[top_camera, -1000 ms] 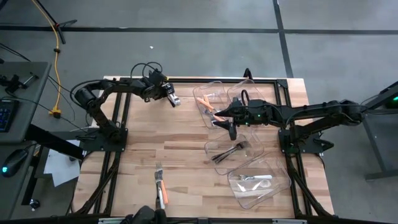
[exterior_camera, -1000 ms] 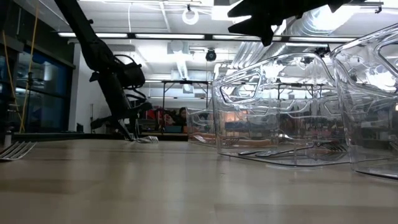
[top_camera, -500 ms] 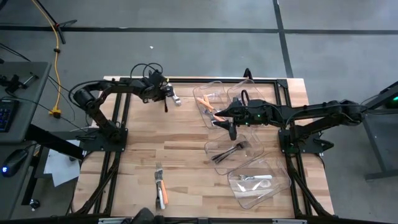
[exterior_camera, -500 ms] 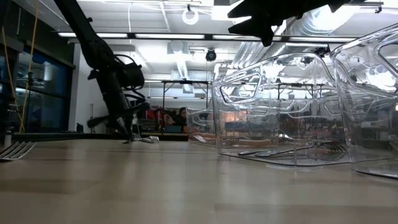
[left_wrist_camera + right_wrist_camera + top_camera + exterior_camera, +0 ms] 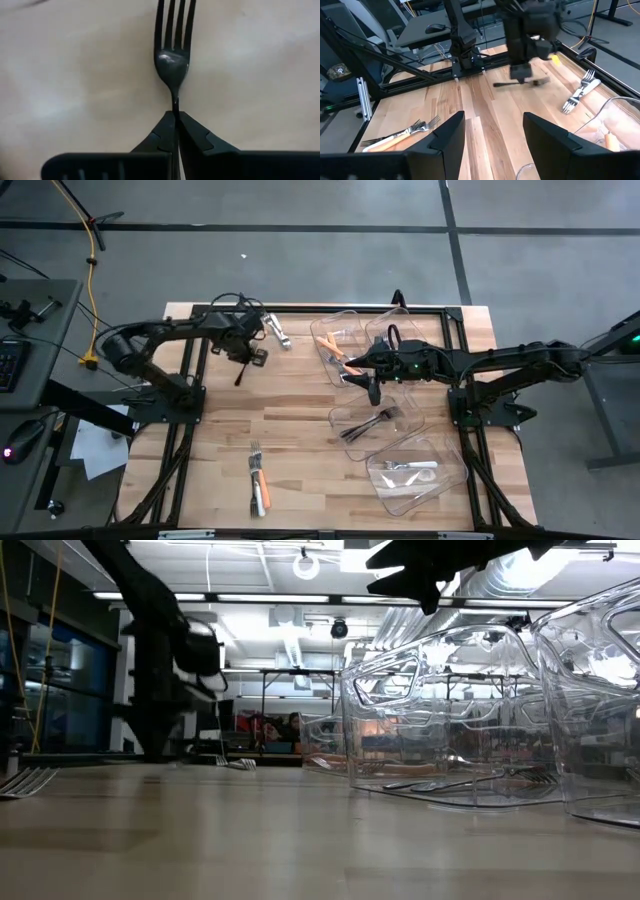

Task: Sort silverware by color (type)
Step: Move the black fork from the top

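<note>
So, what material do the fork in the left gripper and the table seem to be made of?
The fork held by the left gripper looks like dark metal with a smooth, slightly glossy finish: a bright glint sits on its head, and tines and neck are one piece. The table appears to be light wood, probably joined planks: long pale strips with grain lines run across it.

dark fork [image 5: 173, 62] | you see it pinched by its handle | orange, white forks [image 5: 258, 480] flat on tabletop near edge | some others binned
</note>
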Action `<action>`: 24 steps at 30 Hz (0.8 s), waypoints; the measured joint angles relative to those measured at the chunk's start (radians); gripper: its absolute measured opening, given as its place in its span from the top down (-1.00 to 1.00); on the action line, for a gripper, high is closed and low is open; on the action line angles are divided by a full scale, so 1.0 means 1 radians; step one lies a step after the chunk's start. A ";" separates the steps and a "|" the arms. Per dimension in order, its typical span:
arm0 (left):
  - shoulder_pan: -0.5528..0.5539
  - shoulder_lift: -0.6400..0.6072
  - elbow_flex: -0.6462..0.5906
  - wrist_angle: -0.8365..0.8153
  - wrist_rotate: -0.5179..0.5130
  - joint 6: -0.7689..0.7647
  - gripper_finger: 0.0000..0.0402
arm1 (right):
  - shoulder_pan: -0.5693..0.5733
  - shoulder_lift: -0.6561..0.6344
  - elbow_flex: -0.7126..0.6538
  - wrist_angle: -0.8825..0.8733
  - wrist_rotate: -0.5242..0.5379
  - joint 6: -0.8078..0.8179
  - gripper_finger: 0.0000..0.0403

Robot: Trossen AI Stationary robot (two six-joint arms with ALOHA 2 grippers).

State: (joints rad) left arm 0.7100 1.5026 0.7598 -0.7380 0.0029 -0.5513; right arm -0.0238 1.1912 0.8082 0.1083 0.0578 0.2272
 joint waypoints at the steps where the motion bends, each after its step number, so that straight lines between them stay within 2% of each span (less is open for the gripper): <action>1: -0.022 -0.023 0.003 -0.028 -0.020 0.009 0.99 | 0.000 0.000 0.000 0.000 0.000 0.000 0.08; 5: -0.124 -0.081 0.002 -0.123 -0.094 0.001 1.00 | 0.000 0.000 0.000 0.000 0.000 0.000 0.08; 15: -0.329 -0.184 0.004 -0.038 -0.125 -0.097 1.00 | 0.000 0.000 -0.001 0.001 0.000 0.000 0.08; 21: -0.402 -0.417 0.004 0.030 -0.131 -0.045 1.00 | 0.000 0.000 -0.001 0.021 0.000 0.011 0.08; 24: -0.441 -0.567 0.004 0.119 -0.176 -0.020 1.00 | 0.000 0.000 -0.001 0.045 0.000 0.038 0.08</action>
State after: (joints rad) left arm 0.2693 0.9359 0.7635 -0.6191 -0.1734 -0.5717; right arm -0.0238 1.1912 0.8070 0.1532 0.0574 0.2652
